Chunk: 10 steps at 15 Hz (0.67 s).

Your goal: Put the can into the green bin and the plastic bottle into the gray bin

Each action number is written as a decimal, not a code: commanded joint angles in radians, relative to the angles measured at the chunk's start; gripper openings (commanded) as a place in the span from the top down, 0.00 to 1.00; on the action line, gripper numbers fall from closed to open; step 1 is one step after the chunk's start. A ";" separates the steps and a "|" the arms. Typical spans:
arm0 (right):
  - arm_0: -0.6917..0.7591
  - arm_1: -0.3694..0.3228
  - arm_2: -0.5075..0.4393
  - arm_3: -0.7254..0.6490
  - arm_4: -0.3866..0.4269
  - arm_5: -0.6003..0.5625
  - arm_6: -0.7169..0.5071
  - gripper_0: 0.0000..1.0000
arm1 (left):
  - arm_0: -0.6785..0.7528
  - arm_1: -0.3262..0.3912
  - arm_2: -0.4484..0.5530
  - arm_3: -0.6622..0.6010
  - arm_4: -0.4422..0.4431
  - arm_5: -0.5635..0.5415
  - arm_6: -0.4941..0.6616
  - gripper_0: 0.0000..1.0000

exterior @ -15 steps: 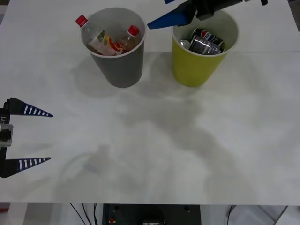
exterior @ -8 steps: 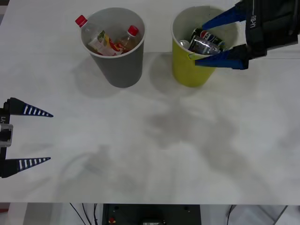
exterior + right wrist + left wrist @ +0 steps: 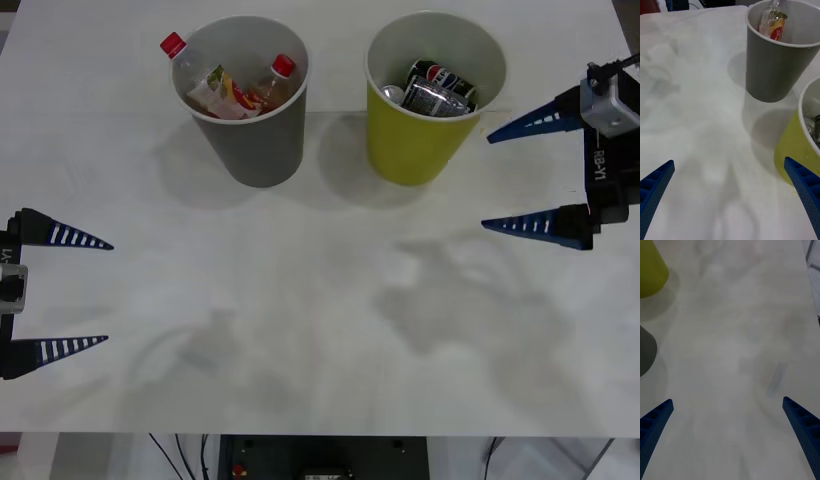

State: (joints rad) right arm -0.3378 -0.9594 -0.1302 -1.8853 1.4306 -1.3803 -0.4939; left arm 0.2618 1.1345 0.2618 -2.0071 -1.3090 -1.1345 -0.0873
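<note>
Two cans (image 3: 436, 88) in green bin (image 3: 425, 150)

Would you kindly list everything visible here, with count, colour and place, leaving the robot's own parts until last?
gray bin: one, dark gray, back of the table, left of centre.
green bin: one, yellow-green, beside the gray bin, apart from it.
plastic bottle: one, clear with red cap, in the gray bin.
amber bottle: one, red cap, in the gray bin.
cans: at least two, dark and silver, in the green bin.
table: one, white.
left hand: one, blue fingers, open, at the left edge.
right hand: one, blue fingers, open, right of the green bin.
</note>
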 commanded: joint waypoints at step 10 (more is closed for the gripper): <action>0.496 -0.009 -0.213 -0.250 0.008 0.023 0.210 0.00 | 0.000 0.000 0.000 0.000 0.000 0.000 0.000 0.00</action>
State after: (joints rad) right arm 0.1265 -0.9682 -0.3373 -2.1175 1.4385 -1.3685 -0.2925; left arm 0.2618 1.1345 0.2618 -2.0072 -1.3090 -1.1345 -0.0873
